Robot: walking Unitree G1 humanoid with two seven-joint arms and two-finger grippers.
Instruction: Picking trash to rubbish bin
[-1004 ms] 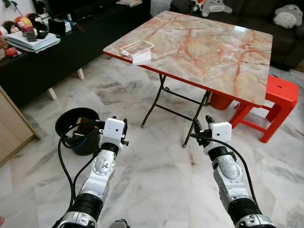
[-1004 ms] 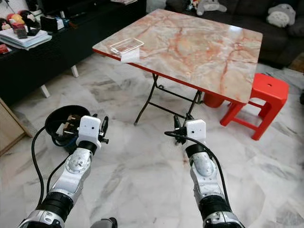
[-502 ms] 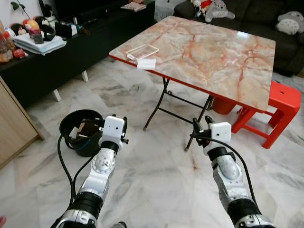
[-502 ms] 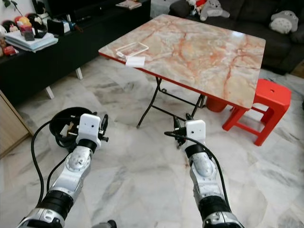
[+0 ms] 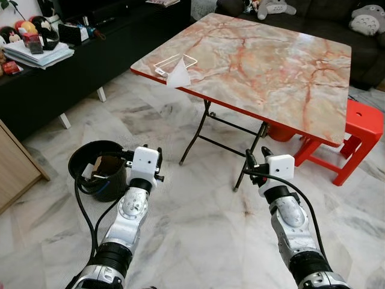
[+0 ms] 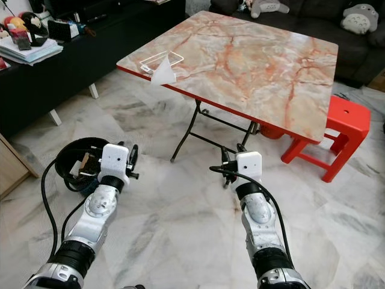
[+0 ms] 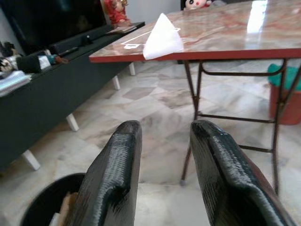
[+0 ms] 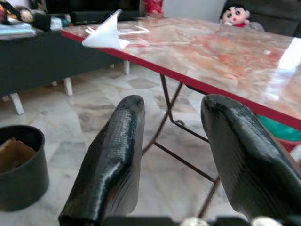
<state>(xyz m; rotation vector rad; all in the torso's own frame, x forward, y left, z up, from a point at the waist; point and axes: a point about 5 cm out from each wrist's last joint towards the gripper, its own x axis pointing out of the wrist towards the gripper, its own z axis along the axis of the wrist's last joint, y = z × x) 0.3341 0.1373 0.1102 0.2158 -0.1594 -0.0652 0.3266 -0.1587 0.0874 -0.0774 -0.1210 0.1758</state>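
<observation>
A white piece of paper [image 5: 179, 74] stands up in a peak at the near left corner of the marble-pattern folding table [image 5: 271, 66], beside a clear plastic tray [image 5: 175, 61]. The paper also shows in the wrist views [image 7: 162, 37] [image 8: 104, 35]. A black rubbish bin [image 5: 96, 171] with brown cardboard scraps inside sits on the floor to my left. My left gripper [image 5: 144, 152] hovers open just right of the bin, empty. My right gripper [image 5: 257, 158] is open and empty, above table height, just short of the table.
A red plastic stool [image 5: 360, 129] stands right of the table and an orange bucket [image 5: 280, 129] under it. A black low bench [image 5: 60, 66] with clutter runs along the left. A wooden cabinet corner [image 5: 18, 162] is near left. A dark sofa [image 5: 337, 24] lies behind.
The white paper at the table corner lay flat before and now stands up in a peak. The view has shifted a little; both arms hold about the same pose.
</observation>
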